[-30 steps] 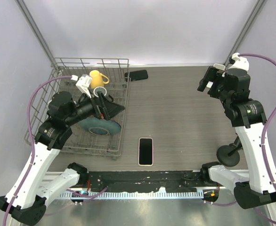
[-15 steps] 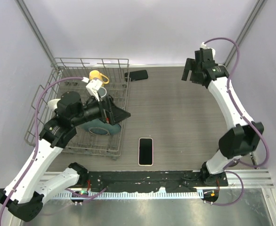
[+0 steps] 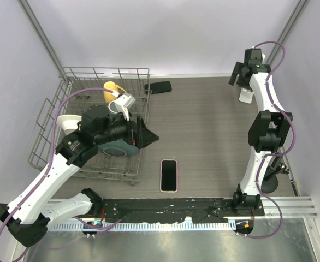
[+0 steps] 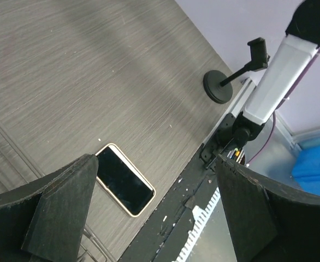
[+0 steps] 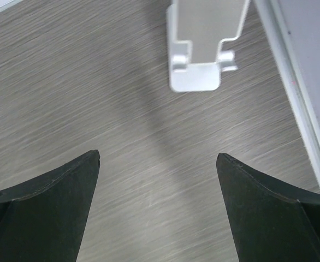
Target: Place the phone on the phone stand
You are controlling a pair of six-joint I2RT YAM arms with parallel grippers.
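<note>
Dark wood-grain tabletop (image 3: 209, 136), lilac walls around it; I list items from the near edge outward.

- Phone (image 3: 169, 175) — flat, screen up, pale rim, just inside the near edge and about midway along it. Its long axis runs near to far. Nothing touches it.
- Black round-footed clamp (image 4: 219, 90): by the right edge, toward the near side. I take it for no part of the job.
- Left gripper (image 3: 149, 138): jaws wide, nothing between them, hanging over the right rim of the dish rack. In my left wrist view the phone (image 4: 124, 180) lies low between the fingers, toward the near edge and slightly right of the gripper (image 4: 155, 161). I judge this the nearer arm by a clear margin.
- Dish rack (image 3: 105, 70): wire, left side of the tabletop, with crockery inside.
- Second dark handset (image 3: 158, 87): at the far edge, just beside the rack's far right corner.
- Phone stand (image 3: 246, 96): white, in the far right corner, back plate tilted, unoccupied.
- Right gripper (image 3: 240, 76): spread wide and empty, close above the stand. The right wrist view puts the stand (image 5: 203, 52) just ahead of the gripper (image 5: 157, 157).

Governing relation — phone and stand sit well apart, across the tabletop's diagonal. I judge the pick falls to the left arm, with its fingers set across the phone's short width.
</note>
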